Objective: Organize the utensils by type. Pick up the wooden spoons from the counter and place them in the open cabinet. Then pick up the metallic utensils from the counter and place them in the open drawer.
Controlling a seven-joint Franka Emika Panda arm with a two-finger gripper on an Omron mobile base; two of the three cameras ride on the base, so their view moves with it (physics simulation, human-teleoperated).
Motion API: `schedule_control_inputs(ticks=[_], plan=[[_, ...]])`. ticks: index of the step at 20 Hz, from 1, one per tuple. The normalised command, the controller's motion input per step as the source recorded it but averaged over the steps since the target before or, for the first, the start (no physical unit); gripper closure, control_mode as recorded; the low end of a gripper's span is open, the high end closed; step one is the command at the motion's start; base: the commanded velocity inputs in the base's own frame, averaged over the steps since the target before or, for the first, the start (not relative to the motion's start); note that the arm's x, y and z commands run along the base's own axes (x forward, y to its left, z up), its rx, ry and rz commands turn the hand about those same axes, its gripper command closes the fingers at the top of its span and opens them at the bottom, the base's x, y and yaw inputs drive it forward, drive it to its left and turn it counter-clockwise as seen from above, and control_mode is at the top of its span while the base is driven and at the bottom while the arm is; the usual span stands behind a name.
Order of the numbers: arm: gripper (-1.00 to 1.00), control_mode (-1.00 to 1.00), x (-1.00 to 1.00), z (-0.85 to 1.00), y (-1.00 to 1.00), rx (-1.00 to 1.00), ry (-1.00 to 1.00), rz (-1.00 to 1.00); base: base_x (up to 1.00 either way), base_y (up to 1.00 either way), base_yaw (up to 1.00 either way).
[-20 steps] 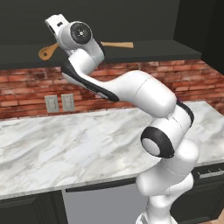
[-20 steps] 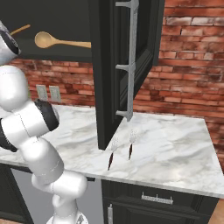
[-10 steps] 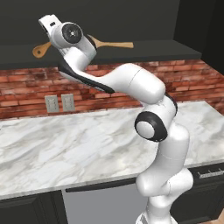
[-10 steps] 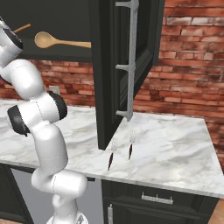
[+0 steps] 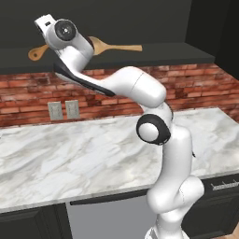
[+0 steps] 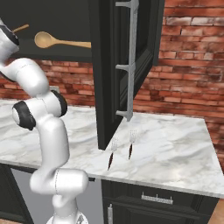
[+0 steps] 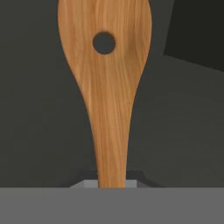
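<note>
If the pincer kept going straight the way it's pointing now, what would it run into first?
Probably the dark shelf of the open cabinet; the pincer, shut on the orange-brown spoon, points at it. Depth is unclear.

I work in a home kitchen: a white marble bench (image 5: 70, 154) under a red brick backsplash (image 6: 183, 83), black wall cabinet (image 6: 113, 65), lower cabinets (image 6: 153, 205), forks (image 6: 120, 151) and a wooden spoon (image 6: 57, 41).
</note>
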Motion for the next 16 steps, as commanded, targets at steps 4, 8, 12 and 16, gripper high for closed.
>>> schedule_control_inputs(ticks=[4, 8, 12, 16], plan=[[1.0, -1.0, 0.13, -0.2, 0.0, 0.0, 0.09, -0.01, 0.0, 0.0, 0.0], [1.0, -1.0, 0.11, -0.27, 0.0, 0.0, 0.04, 0.0, 0.0, 0.0, 0.0], [1.0, -1.0, 0.22, -0.28, 0.0, 0.0, 0.0, 0.0, 0.0, 0.0, 0.0], [1.0, -1.0, 0.42, -0.08, 0.0, 0.0, -0.01, 0.0, 0.0, 0.0, 0.0]])
